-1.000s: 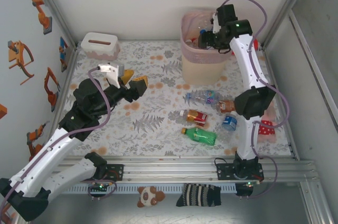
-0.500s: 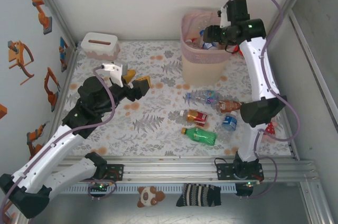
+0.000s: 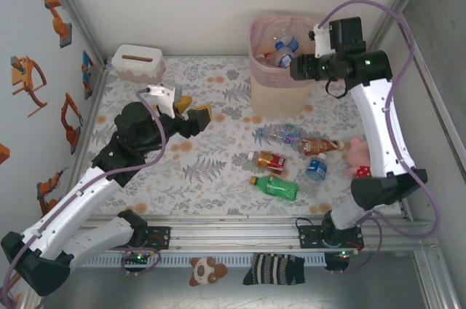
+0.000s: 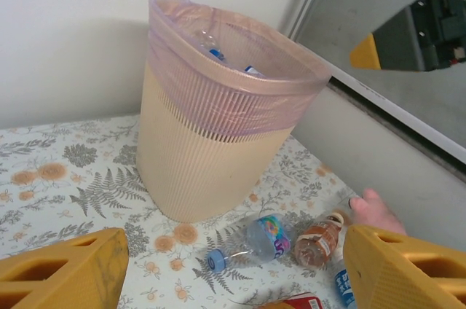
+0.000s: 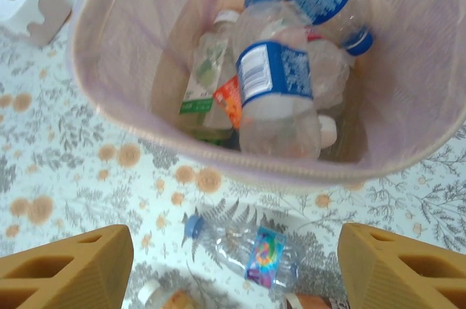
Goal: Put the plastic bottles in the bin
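Note:
The bin (image 3: 280, 79) stands at the back of the table with several plastic bottles (image 5: 277, 98) inside. More bottles lie on the table in front of it: a clear one with a colourful label (image 3: 280, 134), a brown one (image 3: 317, 146), a red-labelled one (image 3: 268, 160), a blue-labelled one (image 3: 315, 170) and a green one (image 3: 277, 187). My right gripper (image 3: 297, 70) hangs open and empty over the bin's right rim (image 5: 218, 156). My left gripper (image 3: 191, 109) is open and empty above the table's left half. It faces the bin (image 4: 211, 149) and the clear bottle (image 4: 251, 243).
A white tissue box (image 3: 137, 63) sits in the back left corner. A pink plush toy (image 3: 357, 152) and a small red toy (image 3: 362, 172) lie by the right rail. A plush (image 3: 206, 270) and a sock (image 3: 273, 269) lie beyond the front rail.
The right arm has swung to the right, its gripper drawing back from over the bin's mouth to the right rim. The left gripper has shifted a little to the right.

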